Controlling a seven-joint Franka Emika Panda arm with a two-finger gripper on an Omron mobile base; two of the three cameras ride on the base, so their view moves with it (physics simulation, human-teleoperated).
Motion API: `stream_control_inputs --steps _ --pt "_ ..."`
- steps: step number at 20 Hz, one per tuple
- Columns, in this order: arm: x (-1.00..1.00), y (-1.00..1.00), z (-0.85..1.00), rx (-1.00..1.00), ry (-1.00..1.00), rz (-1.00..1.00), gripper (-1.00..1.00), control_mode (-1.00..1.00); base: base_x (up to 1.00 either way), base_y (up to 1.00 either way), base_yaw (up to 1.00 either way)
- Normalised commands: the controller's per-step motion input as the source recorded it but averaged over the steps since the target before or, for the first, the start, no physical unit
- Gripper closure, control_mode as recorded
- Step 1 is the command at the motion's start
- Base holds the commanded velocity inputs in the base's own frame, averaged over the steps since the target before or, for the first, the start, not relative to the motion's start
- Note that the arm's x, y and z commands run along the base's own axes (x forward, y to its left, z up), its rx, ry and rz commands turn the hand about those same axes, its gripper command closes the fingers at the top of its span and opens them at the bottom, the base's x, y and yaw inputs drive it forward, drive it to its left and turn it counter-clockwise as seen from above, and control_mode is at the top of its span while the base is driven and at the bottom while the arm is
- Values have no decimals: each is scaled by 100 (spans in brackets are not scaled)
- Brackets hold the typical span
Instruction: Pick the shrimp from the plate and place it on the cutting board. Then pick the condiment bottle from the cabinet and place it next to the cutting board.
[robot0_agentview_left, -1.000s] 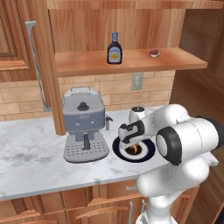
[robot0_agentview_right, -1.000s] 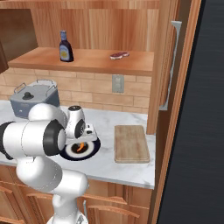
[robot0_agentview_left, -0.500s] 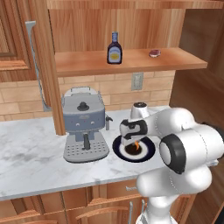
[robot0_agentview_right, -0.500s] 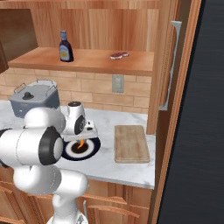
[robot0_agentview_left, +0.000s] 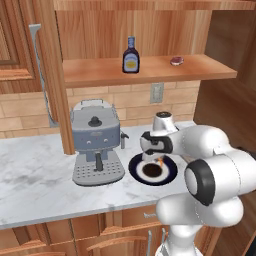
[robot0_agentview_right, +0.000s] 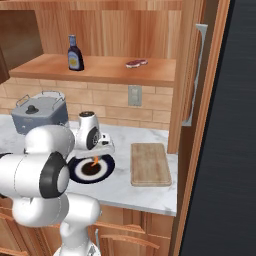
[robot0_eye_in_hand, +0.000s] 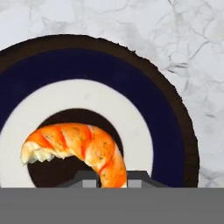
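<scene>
The gripper (robot0_eye_in_hand: 111, 183) is pinched shut on the shrimp (robot0_eye_in_hand: 83, 148), holding it by the tail end of its curl just above the plate (robot0_eye_in_hand: 144, 105). In the right base view the shrimp (robot0_agentview_right: 94, 160) hangs as an orange fleck under the hand, over the plate's (robot0_agentview_right: 75, 172) 12 o'clock side. It looks light, soft and a little slick, so a grip across the thick middle of the curve would likely be safer than one on the thin tail; squeezed hard, it could squirt free.

The cutting board (robot0_agentview_right: 150, 164) lies flat on the marble surface (robot0_agentview_right: 130, 192) at the plate's 3 o'clock, near but not touching. A coffee machine (robot0_agentview_left: 95, 145) stands just beside the plate in the left base view. Up on the cabinet (robot0_agentview_left: 150, 70) shelf wait the condiment bottle (robot0_agentview_left: 131, 56) and a small dark red lump (robot0_agentview_left: 176, 61), well apart.
</scene>
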Motion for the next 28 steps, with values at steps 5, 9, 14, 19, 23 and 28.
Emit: stream_control_inputs --steps 5,9,14,19,23,28 --pt "0 -33 17 -3 0 0 100 -100 0 0 0" --pt "0 -43 10 -2 0 0 100 -100 0 0 0" --pt "0 -46 8 -1 0 0 100 -100 0 0 0" --pt "0 -46 5 0 0 0 100 -100 0 0 0" --pt "0 -45 3 0 0 0 100 -100 0 0 0" --pt "0 -43 0 0 0 0 100 -100 0 0 0"
